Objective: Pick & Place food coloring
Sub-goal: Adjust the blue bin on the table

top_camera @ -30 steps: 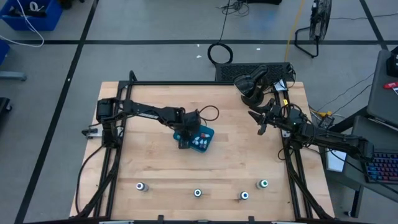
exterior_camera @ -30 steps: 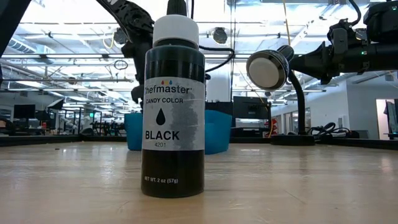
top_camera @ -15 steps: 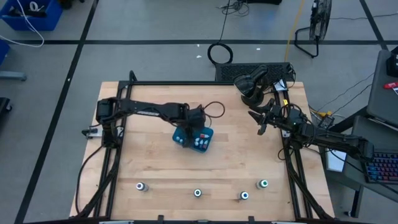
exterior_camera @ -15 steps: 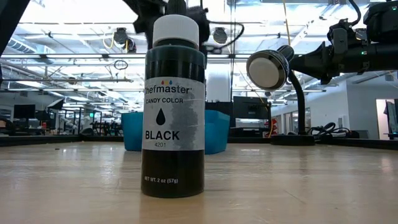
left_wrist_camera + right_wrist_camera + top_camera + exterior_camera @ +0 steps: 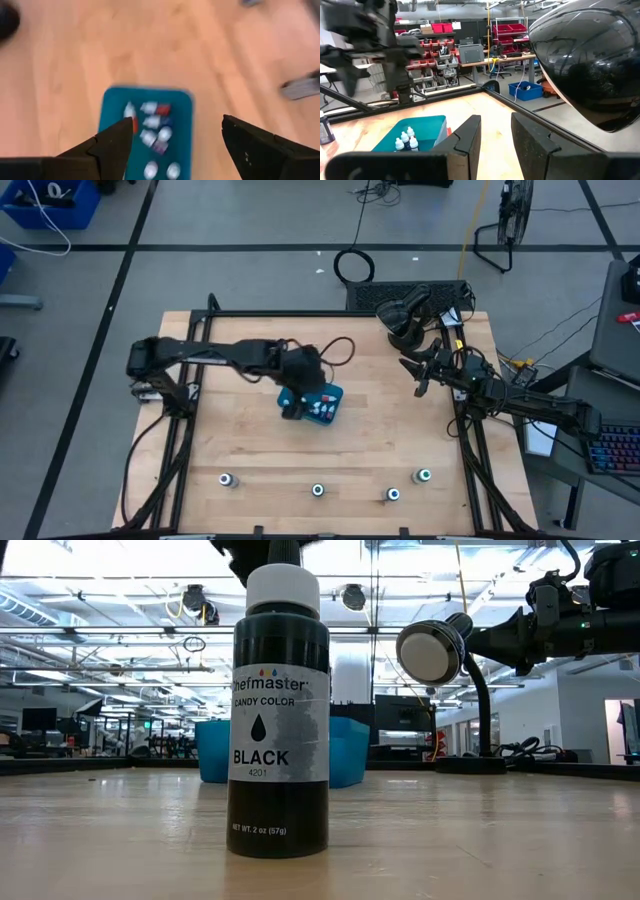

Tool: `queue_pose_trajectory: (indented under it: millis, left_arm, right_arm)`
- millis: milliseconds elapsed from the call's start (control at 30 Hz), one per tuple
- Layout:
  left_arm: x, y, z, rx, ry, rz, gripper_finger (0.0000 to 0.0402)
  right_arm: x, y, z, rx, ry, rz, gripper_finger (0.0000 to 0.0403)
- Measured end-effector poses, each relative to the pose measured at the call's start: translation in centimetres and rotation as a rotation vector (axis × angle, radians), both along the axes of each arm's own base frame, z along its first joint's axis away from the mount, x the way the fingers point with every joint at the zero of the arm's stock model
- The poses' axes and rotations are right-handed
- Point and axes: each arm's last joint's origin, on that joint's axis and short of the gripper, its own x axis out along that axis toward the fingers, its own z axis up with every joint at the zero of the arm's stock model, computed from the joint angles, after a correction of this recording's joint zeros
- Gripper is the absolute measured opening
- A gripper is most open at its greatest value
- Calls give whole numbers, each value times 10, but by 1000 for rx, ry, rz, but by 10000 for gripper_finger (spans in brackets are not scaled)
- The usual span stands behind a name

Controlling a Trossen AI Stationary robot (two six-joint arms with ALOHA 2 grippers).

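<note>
Tiny pale white- and red-capped food coloring bottles [image 5: 152, 122] are lying in the teal tray [image 5: 330, 394]; the left gripper [image 5: 175, 142], fingers spread and empty, is hovering above it, higher than before. The right gripper [image 5: 495, 132] is waiting beside the black lamp, narrowly parted.

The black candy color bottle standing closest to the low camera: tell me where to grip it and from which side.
Grip the black bottle around its straight cylindrical body, below the narrower white cap, probably coming down from above with the fingers on opposite sides. It stands upright on the table with bare wood around it. The left gripper, open above the teal tray, looks nearest.
</note>
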Motion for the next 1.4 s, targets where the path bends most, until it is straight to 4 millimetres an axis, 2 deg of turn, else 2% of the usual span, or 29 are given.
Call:
queue_pose_trajectory:
  millis: [167,367,500,667,1000,1400]
  left_arm:
    - [-25,-13,-2,-12,-109,-85,294]
    - [-55,-14,-9,-44,-154,-15,298]
    - [-69,-16,-16,-72,-207,-3,299]
    - [-78,-20,-18,-129,-243,18,307]
    - [-86,-40,-3,-152,-340,-73,299]
    - [-95,-64,5,-157,-383,-181,314]
  right_arm:
    - [0,0,0,0,0,0,100]
    - [0,0,0,0,0,0,100]
    - [0,0,0,0,0,0,100]
    - [0,0,0,0,0,0,100]
    - [0,0,0,0,0,0,100]
    - [0,0,0,0,0,0,100]
